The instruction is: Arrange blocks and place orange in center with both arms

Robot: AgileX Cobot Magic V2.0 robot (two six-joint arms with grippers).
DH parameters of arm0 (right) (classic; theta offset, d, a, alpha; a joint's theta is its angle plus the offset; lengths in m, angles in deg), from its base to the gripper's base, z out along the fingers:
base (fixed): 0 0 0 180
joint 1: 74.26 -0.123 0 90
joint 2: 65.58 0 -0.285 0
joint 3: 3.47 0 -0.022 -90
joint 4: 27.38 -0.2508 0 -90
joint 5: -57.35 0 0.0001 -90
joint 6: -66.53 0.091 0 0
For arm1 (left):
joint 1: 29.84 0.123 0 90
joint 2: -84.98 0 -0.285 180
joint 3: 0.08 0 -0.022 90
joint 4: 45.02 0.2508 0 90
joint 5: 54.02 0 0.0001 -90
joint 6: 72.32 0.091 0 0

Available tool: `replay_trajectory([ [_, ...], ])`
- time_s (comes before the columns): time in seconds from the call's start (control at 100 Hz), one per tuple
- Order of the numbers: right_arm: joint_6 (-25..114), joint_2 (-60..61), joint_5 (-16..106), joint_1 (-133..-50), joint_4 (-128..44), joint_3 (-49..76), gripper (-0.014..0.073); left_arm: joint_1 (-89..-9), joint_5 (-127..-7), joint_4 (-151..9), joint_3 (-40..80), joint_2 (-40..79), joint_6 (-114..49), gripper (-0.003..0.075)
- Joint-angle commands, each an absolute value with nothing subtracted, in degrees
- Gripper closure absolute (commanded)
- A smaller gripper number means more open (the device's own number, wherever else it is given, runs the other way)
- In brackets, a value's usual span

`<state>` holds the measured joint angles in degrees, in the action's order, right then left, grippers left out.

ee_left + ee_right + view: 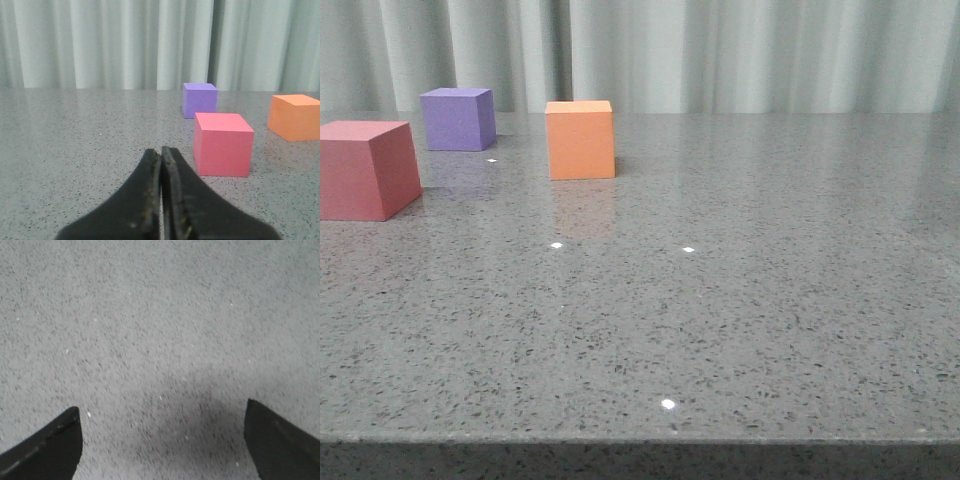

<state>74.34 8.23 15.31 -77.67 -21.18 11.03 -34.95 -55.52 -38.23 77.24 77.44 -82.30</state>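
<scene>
The left gripper (161, 150) has its fingers pressed together on nothing, low over the speckled grey table (770, 300), aimed just beside the red-pink cube (223, 144). The right gripper (162, 440) hangs spread wide over bare tabletop, holding nothing. In the front view's upper left, the orange cube (580, 139) stands right of the purple cube (458, 118), not yet between its neighbours, so arranging seems unstarted.

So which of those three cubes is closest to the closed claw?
The red/pink cube. In the left wrist view it sits just ahead of the shut left gripper, while the purple cube and the orange cube lie farther off.
</scene>
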Motion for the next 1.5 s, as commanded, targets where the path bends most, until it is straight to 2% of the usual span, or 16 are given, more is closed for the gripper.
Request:
replay_trajectory([
  [0.0,73.7,1.7,23.9,-76.9,-21.0,16.3,-0.0054,-34.8,-50.7,-38.3,79.7,79.2,-82.8,0.0739],
  [0.39,75.1,-21.1,34.2,-76.8,-21.0,41.1,-0.0054,-34.8,-50.7,-38.3,79.7,79.2,-82.8,0.0739],
  [0.58,75.1,-27.6,41.5,-76.8,-20.8,44.6,-0.0052,-34.8,-50.7,-38.3,79.7,79.2,-82.8,0.0739],
  [0.71,75.1,-27.9,41.8,-76.8,-20.4,44.6,-0.0038,-34.8,-50.7,-38.3,79.7,79.2,-82.8,0.0739],
  [0.81,75.1,-27.9,42.0,-76.8,-20.4,44.6,0.0054,-34.8,-50.7,-38.3,79.7,79.2,-82.8,0.0739],
  [0.88,75.1,-27.9,42.2,-76.8,-20.4,44.6,0.0158,-34.8,-50.7,-38.3,79.7,79.2,-82.8,0.0739],
  [1.07,75.1,-27.9,42.0,-76.8,-20.2,44.6,0.0515,-34.8,-50.7,-38.3,79.7,79.2,-82.8,0.0739],
  [1.17,75.1,-27.9,41.7,-76.8,-20.2,44.6,0.0660,-34.8,-50.7,-38.3,79.7,79.2,-82.8,0.0739],
  [1.49,75.1,-27.9,41.6,-76.8,-20.2,44.6,0.0660,-34.8,-50.7,-38.3,79.7,79.2,-82.8,0.0739],
])
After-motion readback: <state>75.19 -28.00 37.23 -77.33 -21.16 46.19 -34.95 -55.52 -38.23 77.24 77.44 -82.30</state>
